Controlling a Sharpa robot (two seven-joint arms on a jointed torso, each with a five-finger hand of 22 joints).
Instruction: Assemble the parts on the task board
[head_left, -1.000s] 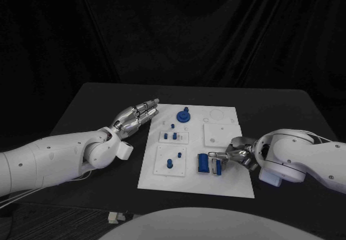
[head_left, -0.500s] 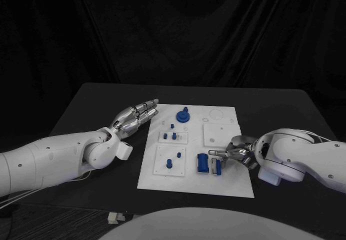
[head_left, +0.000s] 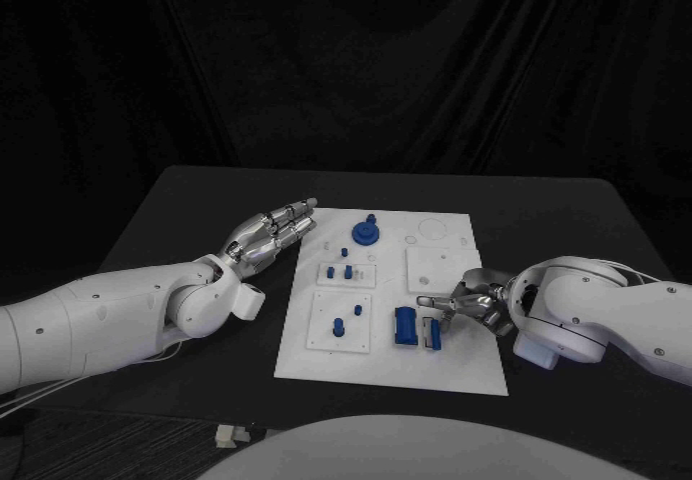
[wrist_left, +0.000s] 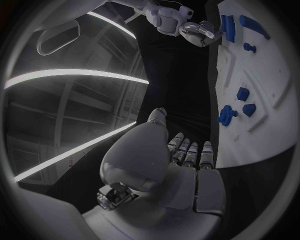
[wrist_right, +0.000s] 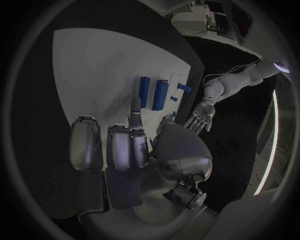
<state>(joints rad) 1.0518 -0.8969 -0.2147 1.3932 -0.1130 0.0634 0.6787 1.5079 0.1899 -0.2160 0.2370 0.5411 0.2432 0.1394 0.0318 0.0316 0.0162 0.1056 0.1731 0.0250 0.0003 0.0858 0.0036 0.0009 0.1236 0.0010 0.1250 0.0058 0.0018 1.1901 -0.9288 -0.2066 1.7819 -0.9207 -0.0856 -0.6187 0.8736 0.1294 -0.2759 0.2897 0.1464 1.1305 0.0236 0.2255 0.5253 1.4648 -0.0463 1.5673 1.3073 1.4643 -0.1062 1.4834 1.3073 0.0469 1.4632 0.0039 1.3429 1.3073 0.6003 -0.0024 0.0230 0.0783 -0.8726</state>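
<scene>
The white task board (head_left: 440, 270) lies mid-table. On it stand a blue round knob (head_left: 366, 232), small blue pegs (head_left: 342, 271) and a single peg (head_left: 340, 325). A wide blue block (head_left: 407, 327) and a narrow blue block (head_left: 433, 336) lie side by side near the front. My right hand (head_left: 470, 306) hovers over the board's right side, its fingers spread just beside the narrow block and holding nothing. In the right wrist view the two blocks (wrist_right: 153, 93) lie just past its fingertips (wrist_right: 134, 107). My left hand (head_left: 271, 233) is held open above the table, beside the board's left edge.
The black table (head_left: 188, 210) surrounds the board. One raised white square plate sits on the board's right half, and the board has round holes (head_left: 433, 233) at its far right corner. A small pale object (head_left: 231, 434) lies below the table's front edge.
My right hand's fingertips have drawn slightly back and away from the narrow blue block. The left hand and the parts have stayed still.
</scene>
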